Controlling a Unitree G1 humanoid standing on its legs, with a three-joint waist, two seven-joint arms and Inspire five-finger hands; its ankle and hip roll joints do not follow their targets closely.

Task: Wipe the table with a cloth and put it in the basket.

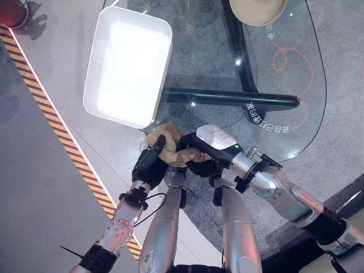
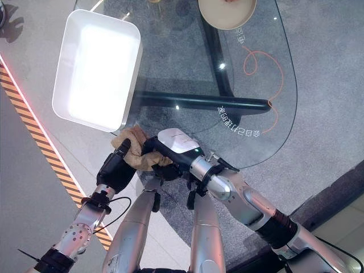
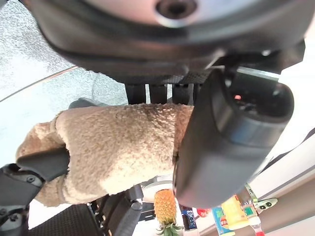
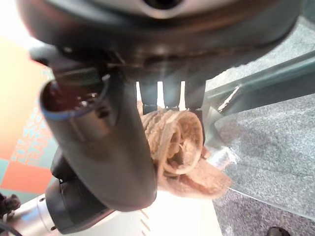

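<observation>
1. I see the cloth (image 1: pixel 170 149) bunched at the near edge of the glass table (image 1: pixel 216 68), held between both hands just short of the basket's near corner.
2. My left hand (image 1: pixel 151 162) has its fingers curled round one end of the cloth; my right hand (image 1: pixel 199 151) has its thumb and fingers wrapped round the other end, which shows as a rolled wad in the right wrist view.
3. The cloth's long axis runs side to side from one hand to the other, roughly along the table edge.
4. The basket (image 1: pixel 128 65), a white tray, lies just beyond the cloth and to the left, so I judge the left hand the nearer for the drop.
5. There is white and orange writing on the glass to the right; I leave it unread.
</observation>
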